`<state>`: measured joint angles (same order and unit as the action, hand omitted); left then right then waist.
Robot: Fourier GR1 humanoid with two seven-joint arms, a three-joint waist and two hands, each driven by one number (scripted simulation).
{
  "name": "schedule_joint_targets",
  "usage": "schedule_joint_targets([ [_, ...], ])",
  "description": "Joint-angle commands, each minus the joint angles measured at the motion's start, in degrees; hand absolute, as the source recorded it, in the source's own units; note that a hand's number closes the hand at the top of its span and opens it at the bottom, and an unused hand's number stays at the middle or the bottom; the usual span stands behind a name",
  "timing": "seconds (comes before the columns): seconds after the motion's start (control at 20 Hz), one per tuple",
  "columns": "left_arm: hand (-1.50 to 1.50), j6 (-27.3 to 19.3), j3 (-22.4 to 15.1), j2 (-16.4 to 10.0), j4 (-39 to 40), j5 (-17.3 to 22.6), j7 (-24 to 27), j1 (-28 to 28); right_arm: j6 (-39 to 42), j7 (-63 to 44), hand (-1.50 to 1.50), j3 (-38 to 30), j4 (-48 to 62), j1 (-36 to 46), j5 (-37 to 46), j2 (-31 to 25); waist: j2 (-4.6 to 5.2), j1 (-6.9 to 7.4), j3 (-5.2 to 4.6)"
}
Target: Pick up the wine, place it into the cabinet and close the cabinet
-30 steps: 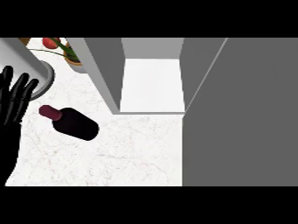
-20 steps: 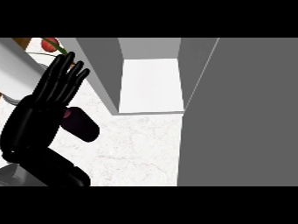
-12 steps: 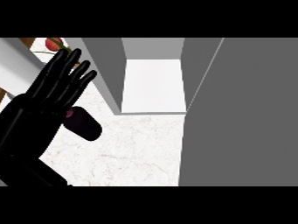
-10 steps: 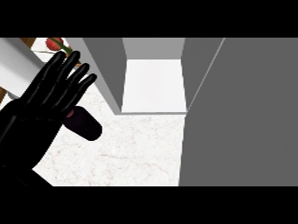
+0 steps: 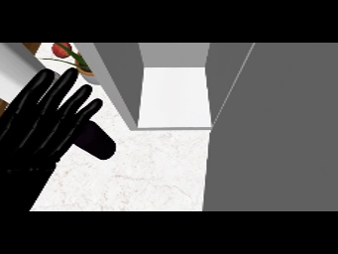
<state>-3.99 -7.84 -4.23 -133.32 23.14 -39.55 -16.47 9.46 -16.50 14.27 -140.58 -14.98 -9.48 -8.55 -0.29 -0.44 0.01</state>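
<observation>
Observed: the wine bottle (image 5: 97,143) lies on its side on the marbled worktop (image 5: 128,181), near the left edge, with only its dark rounded body showing from under the left robot hand (image 5: 25,134). The neck and cap are hidden. The left robot hand is spread wide over the bottle with fingers straight, holding nothing that can be seen. Whether it touches the bottle cannot be determined. The right robot hand is out of view. Handling assessment: the bottle is judged rigid, smooth and fairly heavy for its size, likely breakable, and prone to roll while lying down. The best hold is probably around the middle of the body, with fingers and thumb curled on opposite sides (the neck would give a poorer balance). Surroundings: the cabinet (image 5: 120,79) stands open just beyond the bottle, its white inner shelf (image 5: 175,96) bare where visible. The cabinet door (image 5: 288,129) is swung out and fills the right side of the view. A potted plant (image 5: 67,52) with a red flower stands at the far left, beside the cabinet's near wall. Obstructions: that grey side wall sits between the bottle and the opening, so the bottle would need to travel right and around it. The open door narrows the approach from the right and must be free to swing afterwards.
</observation>
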Motion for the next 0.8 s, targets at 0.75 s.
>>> schedule_joint_targets([
  [0.75, -1.50, -5.17, 4.18, -3.74, -10.12, -0.45, -7.21, 2.01, -5.18, -10.88, -1.50, 2.45, -15.45, 0.56, -0.10, -0.57, -0.04, 0.46, -0.09],
])
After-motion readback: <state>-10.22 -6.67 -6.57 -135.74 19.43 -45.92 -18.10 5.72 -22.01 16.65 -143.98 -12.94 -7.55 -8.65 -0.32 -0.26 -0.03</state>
